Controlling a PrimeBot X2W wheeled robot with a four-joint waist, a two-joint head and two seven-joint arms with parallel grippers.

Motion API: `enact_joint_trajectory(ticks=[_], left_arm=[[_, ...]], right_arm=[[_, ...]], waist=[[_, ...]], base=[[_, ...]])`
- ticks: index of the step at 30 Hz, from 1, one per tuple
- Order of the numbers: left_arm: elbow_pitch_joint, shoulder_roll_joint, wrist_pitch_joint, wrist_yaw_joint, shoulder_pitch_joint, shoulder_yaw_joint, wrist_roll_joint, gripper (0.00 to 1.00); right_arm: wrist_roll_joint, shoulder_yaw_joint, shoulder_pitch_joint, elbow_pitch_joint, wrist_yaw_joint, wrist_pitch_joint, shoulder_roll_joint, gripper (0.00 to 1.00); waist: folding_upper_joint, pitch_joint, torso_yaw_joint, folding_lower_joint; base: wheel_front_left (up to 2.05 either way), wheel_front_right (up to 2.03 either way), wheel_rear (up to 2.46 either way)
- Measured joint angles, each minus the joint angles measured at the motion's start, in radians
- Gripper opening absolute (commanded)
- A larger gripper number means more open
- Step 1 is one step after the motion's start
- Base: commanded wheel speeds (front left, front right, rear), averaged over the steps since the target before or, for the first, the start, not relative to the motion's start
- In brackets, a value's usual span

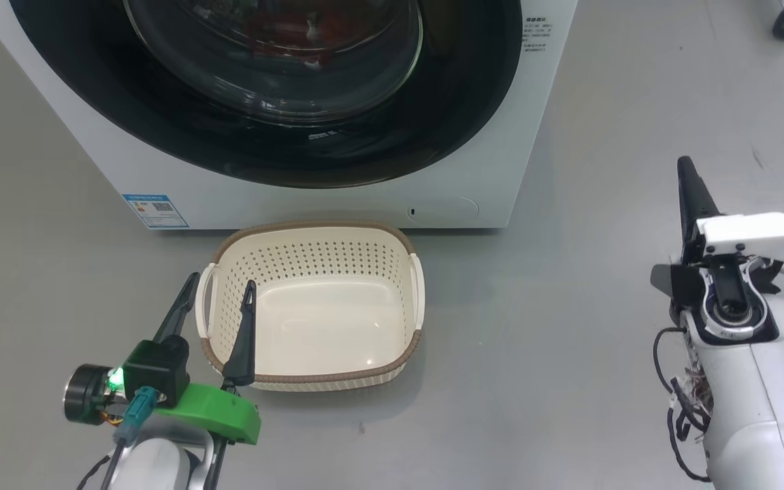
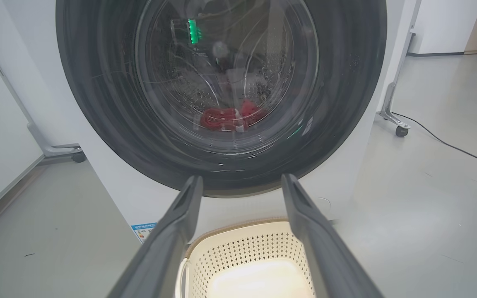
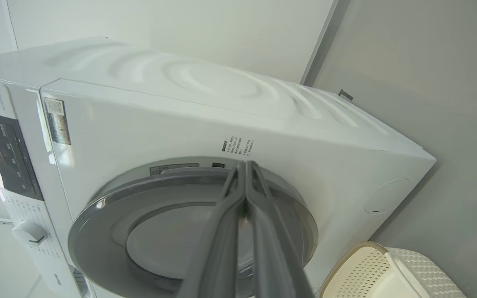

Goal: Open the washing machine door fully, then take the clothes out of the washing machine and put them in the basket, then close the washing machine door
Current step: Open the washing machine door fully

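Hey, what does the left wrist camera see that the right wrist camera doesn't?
Left wrist view: the red clothes behind the door glass, the blue label, and the left tool, open. Right wrist view: the control panel, the dial, the top of the washing machine, and the right tool, shut. Both: the closed washing machine door and the basket.

Door (image 2: pixel 222 82) shut across opening, basket (image 1: pixel 317 258) open-topped
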State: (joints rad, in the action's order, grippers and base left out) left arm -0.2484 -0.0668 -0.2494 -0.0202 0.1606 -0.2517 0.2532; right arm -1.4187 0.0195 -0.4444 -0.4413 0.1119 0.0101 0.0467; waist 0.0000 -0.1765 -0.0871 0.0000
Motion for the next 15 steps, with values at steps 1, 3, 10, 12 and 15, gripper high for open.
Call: enact_joint_trajectory(ticks=[1,3,10,12,15], left_arm=[[0.002,0.001,0.000,0.001,0.005,0.000,0.000,1.00],[0.006,0.003,-0.002,0.005,0.014,0.001,0.000,1.00],[0.033,0.011,-0.003,0.010,0.051,0.012,0.000,1.00],[0.038,0.012,-0.003,0.013,0.063,0.015,0.000,1.00],[0.047,0.013,-0.003,0.017,0.078,0.015,0.000,1.00]], right_arm=[[-0.021,0.007,-0.018,-0.005,0.000,-0.013,0.000,0.00],[-0.044,0.018,-0.055,-0.017,0.000,-0.038,0.002,0.00],[-0.108,0.031,-0.194,-0.036,-0.018,-0.142,0.005,0.00],[-0.115,0.027,-0.235,-0.038,-0.027,-0.169,0.007,0.00],[-0.128,0.026,-0.293,-0.042,-0.038,-0.204,0.020,0.00]], waist=[[0.0000,-0.007,-0.003,0.0000],[0.0000,-0.021,-0.009,0.0000],[0.0000,-0.077,-0.030,0.0000],[0.0000,-0.095,-0.036,0.0000],[0.0000,-0.123,-0.044,0.0000]], base=[[0.00,0.00,0.00],[0.00,0.00,0.00],[0.00,0.00,0.00],[0.00,0.00,0.00],[0.00,0.00,0.00]])
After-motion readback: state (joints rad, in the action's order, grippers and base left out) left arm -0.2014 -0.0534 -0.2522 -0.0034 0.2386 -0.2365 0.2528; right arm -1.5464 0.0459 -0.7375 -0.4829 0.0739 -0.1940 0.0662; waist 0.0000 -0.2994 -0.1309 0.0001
